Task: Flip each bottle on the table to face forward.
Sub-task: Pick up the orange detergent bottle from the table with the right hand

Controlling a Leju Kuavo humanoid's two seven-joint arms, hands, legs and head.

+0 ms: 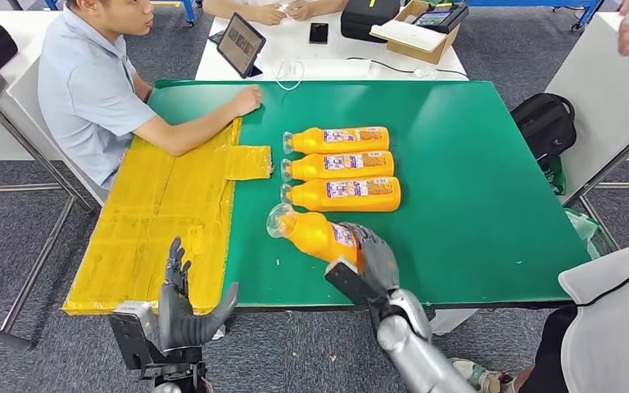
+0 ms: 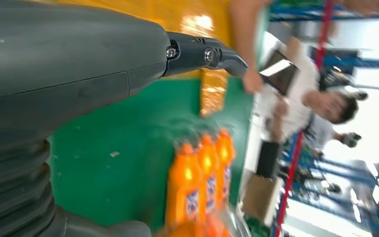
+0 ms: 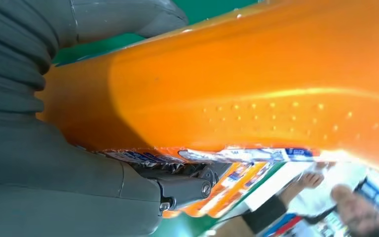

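Note:
Three orange bottles lie side by side on the green table, caps to the left, labels up. A fourth orange bottle with a clear cap is tilted near the front edge, and my right hand grips its base end. The right wrist view has this bottle pressed close against the hand. My left hand is held up above the table's front edge, fingers spread, holding nothing. In the left wrist view the row of bottles lies beyond the left hand.
A yellow taped sheet covers the table's left part. A person in a light blue shirt sits at the far left with a hand on the table. A white table with a tablet stands behind. A black backpack lies at the right.

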